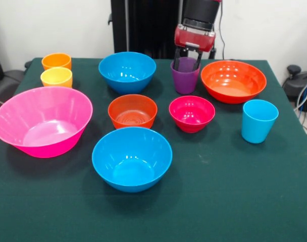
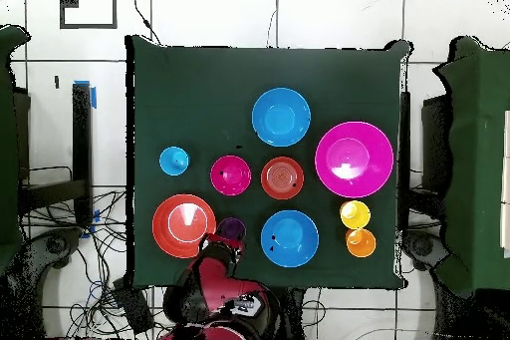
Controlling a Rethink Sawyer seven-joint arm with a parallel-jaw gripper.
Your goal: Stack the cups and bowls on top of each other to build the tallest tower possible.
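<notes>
My gripper (image 1: 188, 59) hangs over the translucent purple cup (image 1: 185, 80), its fingers spread and dipping to the rim; I cannot tell whether they touch it. All things stand unstacked on the green table (image 1: 234, 201). The light blue cup (image 1: 258, 121) is at the right. The orange cup (image 1: 56, 61) and yellow cup (image 1: 56, 77) are at the far left. The large pink bowl (image 1: 42, 121), two blue bowls (image 1: 127, 70) (image 1: 132, 158), wide orange-red bowl (image 1: 233, 80), small orange bowl (image 1: 133, 111) and magenta-red bowl (image 1: 192, 113) stand upright. In the overhead view the arm (image 2: 214, 281) reaches to the purple cup (image 2: 231, 227).
The robot's black pedestal (image 1: 143, 25) stands behind the table's far edge. Cables and dark gear (image 1: 300, 83) lie off the table's right side. In the overhead view the green cloth (image 2: 199, 87) shows bare on the side away from the robot.
</notes>
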